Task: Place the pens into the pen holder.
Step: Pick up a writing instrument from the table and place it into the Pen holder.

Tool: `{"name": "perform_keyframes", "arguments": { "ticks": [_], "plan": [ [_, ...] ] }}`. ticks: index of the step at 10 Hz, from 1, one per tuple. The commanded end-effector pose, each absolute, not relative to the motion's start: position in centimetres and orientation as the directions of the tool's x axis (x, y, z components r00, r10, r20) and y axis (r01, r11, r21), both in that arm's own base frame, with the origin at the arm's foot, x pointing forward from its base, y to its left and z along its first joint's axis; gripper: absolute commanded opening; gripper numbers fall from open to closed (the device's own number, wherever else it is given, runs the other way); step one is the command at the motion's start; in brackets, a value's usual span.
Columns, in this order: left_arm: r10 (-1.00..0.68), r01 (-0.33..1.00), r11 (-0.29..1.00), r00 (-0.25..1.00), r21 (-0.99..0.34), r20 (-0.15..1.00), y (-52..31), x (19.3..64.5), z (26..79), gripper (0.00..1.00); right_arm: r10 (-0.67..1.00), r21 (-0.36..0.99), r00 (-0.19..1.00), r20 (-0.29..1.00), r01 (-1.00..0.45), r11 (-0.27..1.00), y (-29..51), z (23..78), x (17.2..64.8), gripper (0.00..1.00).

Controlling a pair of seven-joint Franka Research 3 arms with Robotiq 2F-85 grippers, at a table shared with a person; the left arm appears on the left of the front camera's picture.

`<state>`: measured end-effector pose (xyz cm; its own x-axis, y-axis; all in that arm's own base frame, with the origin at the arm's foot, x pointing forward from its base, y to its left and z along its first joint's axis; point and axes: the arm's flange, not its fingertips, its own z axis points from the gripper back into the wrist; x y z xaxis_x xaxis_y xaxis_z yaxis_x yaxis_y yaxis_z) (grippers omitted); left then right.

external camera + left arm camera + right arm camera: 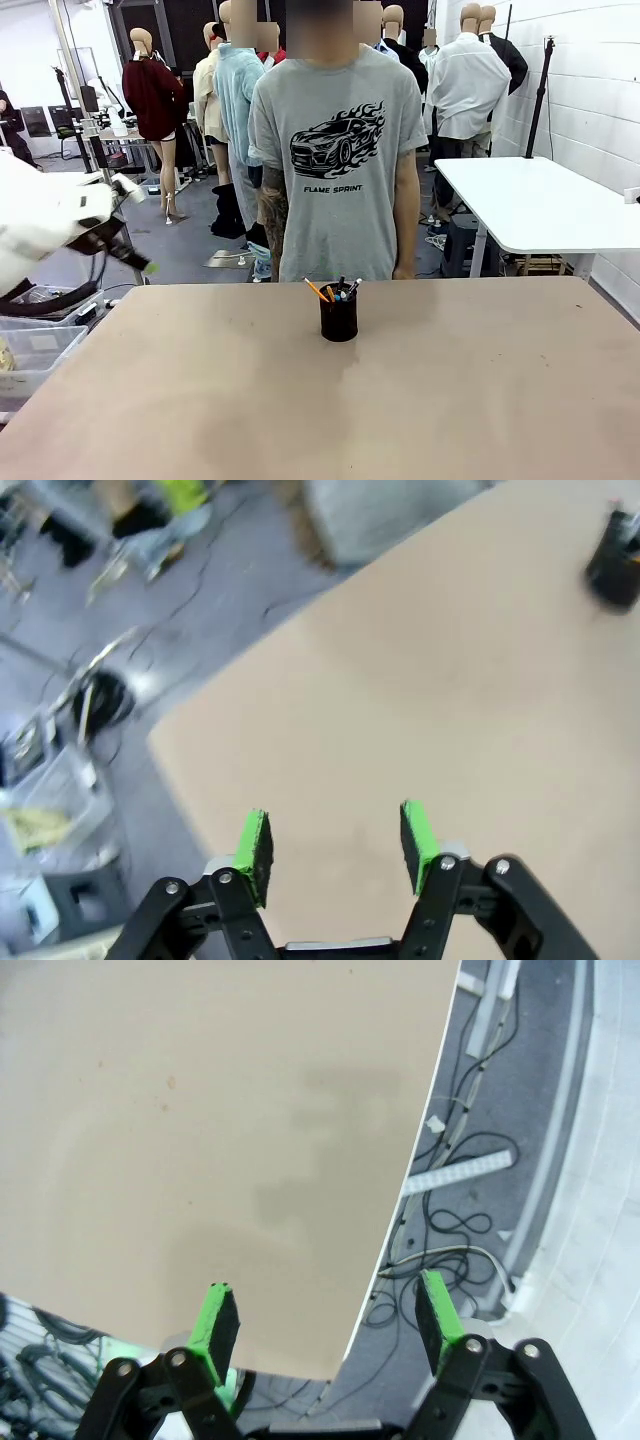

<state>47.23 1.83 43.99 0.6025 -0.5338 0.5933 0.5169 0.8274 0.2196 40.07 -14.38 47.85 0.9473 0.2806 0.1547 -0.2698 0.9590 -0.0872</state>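
Now you are looking at a smooth tan table (200,400) with the pen holder (339,318) sitting near its far middle, pens (334,291) standing inside. Your left gripper (335,842) and right gripper (327,1323) are both spread, holding nothing, over the table.

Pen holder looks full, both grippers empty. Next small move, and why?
Probably just hold both arms back. The pens already stand in the pen holder, the left gripper and right gripper are open and empty, and the table shows no loose pen.
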Motion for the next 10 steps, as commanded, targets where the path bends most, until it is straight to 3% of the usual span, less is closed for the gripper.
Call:
{"name": "perform_keyframes", "arguments": {
  "ticks": [1,5,8,10],
  "plan": [
    [-0.448,0.373,0.893,0.793,0.251,0.414,5.8,45.6,46.9,0.68,0.287,-0.122,0.947,0.147,-0.271,0.955,-14.4,47.7,40.0,0.89],
    [-0.307,0.142,0.861,0.91,0.488,0.278,13.8,41.8,45.9,0.68,0.287,-0.122,0.947,0.147,-0.271,0.955,-14.4,47.7,40.0,0.89],
    [-0.35,0.125,0.816,0.884,0.564,0.311,15.2,40.7,45.3,0.68,0.287,-0.122,0.947,0.147,-0.271,0.955,-14.4,47.7,40.0,0.89],
    [-0.322,0.128,0.835,0.902,0.535,0.288,16.2,40.2,46.6,0.68,0.287,-0.122,0.947,0.147,-0.271,0.955,-14.4,47.7,40.0,0.89]
  ]
}}
